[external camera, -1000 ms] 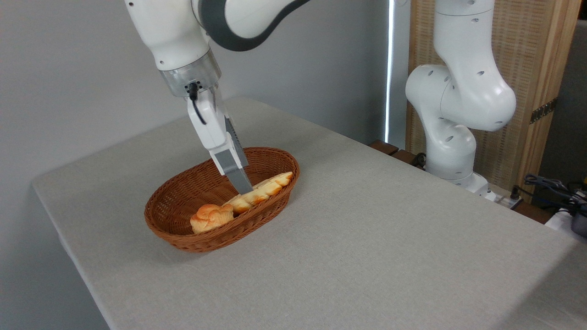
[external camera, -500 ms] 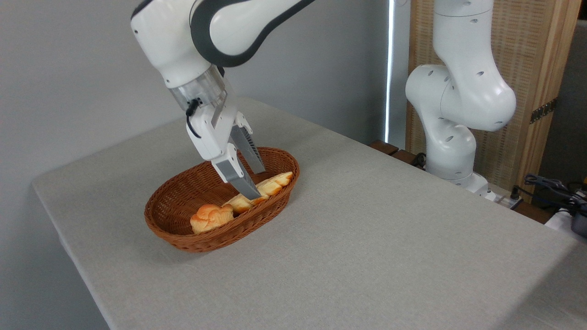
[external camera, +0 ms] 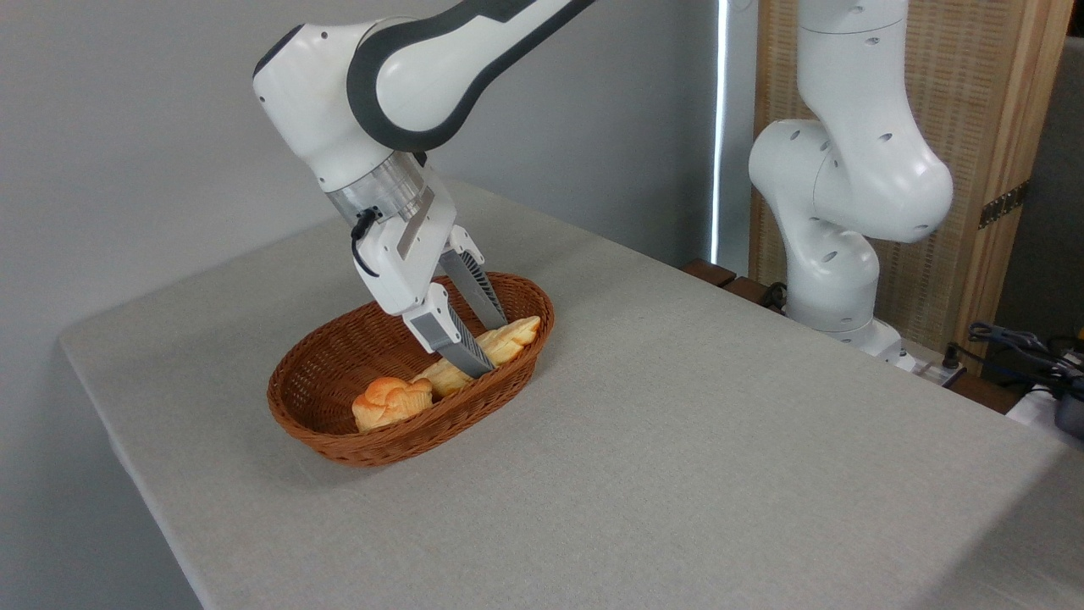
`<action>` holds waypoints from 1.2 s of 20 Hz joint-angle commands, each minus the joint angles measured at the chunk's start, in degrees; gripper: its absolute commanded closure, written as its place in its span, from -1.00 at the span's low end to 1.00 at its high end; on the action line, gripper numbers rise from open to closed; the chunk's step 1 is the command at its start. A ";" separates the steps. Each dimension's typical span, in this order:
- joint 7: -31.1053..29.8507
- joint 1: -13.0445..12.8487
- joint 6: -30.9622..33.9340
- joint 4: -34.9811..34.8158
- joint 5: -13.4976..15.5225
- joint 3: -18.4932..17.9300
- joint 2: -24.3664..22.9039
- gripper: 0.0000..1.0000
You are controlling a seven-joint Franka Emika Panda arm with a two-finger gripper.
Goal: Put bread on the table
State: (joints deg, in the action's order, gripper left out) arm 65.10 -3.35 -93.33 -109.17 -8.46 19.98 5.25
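The bread (external camera: 519, 329), a long pale golden braided loaf, lies along the right inner side of a brown wicker basket (external camera: 332, 354) on the grey-beige table (external camera: 677, 440). My gripper (external camera: 489, 346) reaches down into the basket at a slant and is open, one finger on each side of the loaf's middle. The near finger hides part of the loaf. I cannot tell whether the pads touch it.
A small orange-brown knotted bun (external camera: 391, 401) sits at the basket's near end, beside the loaf. The arm's white base (external camera: 834, 254) stands past the table's far right edge, with cables (external camera: 1020, 343) beyond it. A grey wall lies behind.
The gripper has tilted and shifted right along the loaf, dropping lower into the basket. Its fingers, already apart a second ago, now stand on either side of the loaf.
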 commanded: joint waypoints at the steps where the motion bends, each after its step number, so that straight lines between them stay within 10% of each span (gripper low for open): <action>1: 1.17 -0.08 -0.09 -0.43 -2.52 0.59 -0.16 -0.39; 5: 1.08 -0.08 -0.01 -0.43 -2.79 0.68 -0.24 -0.04; 15: 0.38 0.01 0.26 0.27 -1.82 0.59 -0.86 -0.06; 24: -4.62 0.27 0.70 5.80 6.09 -0.11 -3.31 -0.10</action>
State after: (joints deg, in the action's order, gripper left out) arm 62.37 -3.27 -93.32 -104.36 -4.84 20.55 3.76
